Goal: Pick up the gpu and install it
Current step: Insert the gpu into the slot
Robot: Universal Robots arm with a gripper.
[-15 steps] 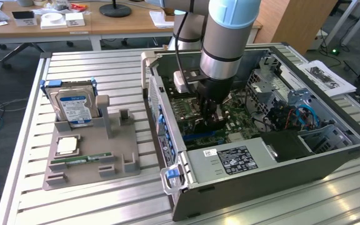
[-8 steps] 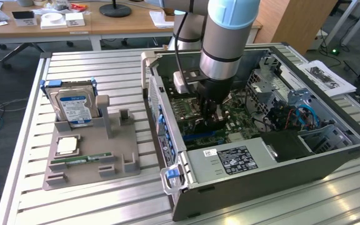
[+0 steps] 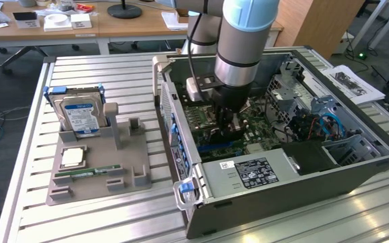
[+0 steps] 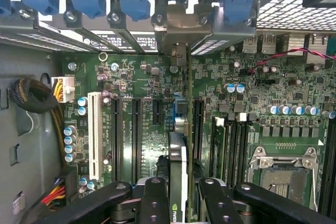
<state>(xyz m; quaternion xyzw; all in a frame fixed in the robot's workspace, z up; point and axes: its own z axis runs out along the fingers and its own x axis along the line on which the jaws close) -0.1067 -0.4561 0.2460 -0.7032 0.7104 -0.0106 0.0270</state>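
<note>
My gripper [image 3: 227, 126] is down inside the open computer case [image 3: 181, 152], above the green motherboard [image 3: 262, 126]. It is shut on the gpu [image 4: 177, 171], a thin dark card that the wrist view shows edge-on between the two black fingers [image 4: 152, 198]. The card stands upright along an expansion slot a few slots away from the white slot [image 4: 95, 135]. Its silver bracket end [image 4: 181, 24] sits at the case's rear slot openings under the blue clips. Whether the card's edge is seated in the slot I cannot tell. In the exterior view the arm hides most of the gpu [image 3: 222, 135].
A grey parts holder [image 3: 100, 172] to the exterior view's left of the case carries a hard drive [image 3: 79, 114], a CPU [image 3: 73, 157] and a green memory stick [image 3: 86, 173]. The power supply [image 3: 248, 172], a cable bundle [image 4: 34, 95] and the CPU socket [image 4: 281, 169] crowd the board.
</note>
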